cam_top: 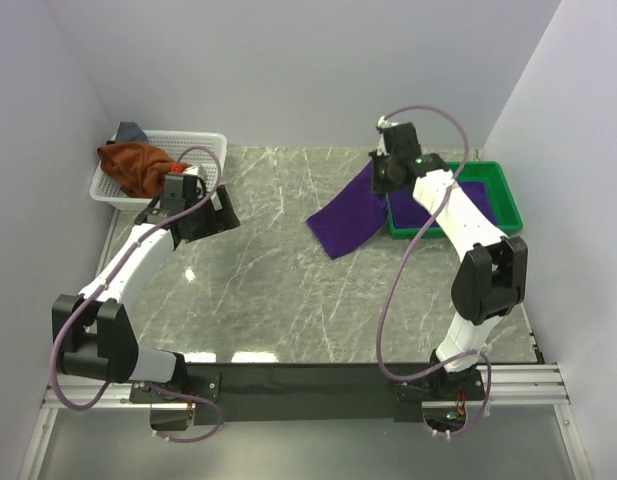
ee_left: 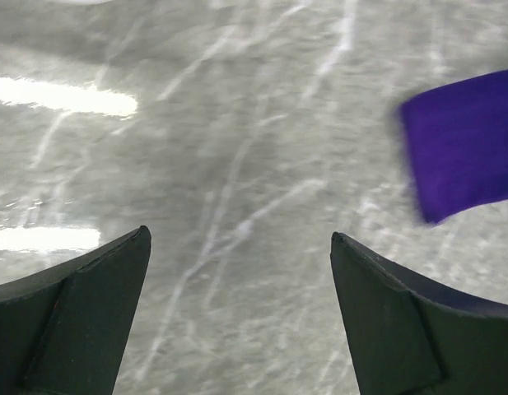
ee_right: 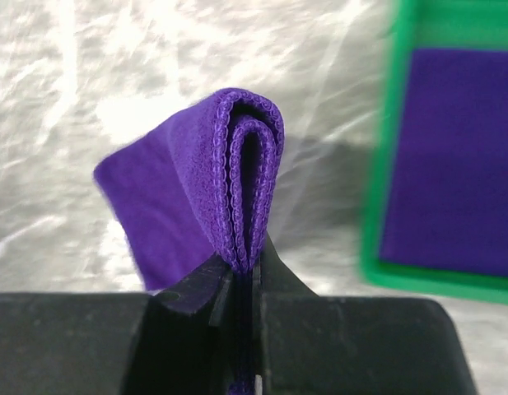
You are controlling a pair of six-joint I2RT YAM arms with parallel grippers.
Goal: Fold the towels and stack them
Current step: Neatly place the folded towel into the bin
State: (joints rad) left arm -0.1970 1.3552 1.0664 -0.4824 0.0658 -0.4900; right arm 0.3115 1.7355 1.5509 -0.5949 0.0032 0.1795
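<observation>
Purple towel (ee_right: 237,164) is pinched in my right gripper (ee_right: 245,265), the fingers pressed together on its doubled edge, and the fold loops up just past the fingertips. From overhead I see the rest of the cloth trailing from that hand down onto the marble table (cam_top: 278,290), spread out to the hand's left. Just to the hand's right is the green tray (ee_right: 387,164), with a second purple towel (ee_right: 451,156) lying flat inside. My left gripper (ee_left: 237,239) is spread wide with nothing between its fingers, over bare tabletop; a corner of the held cloth shows ahead and to its right. Behind that hand's wrist, the white basket (cam_top: 203,142) holds a rust-brown towel (cam_top: 136,167) and a grey-blue towel (cam_top: 131,130).
</observation>
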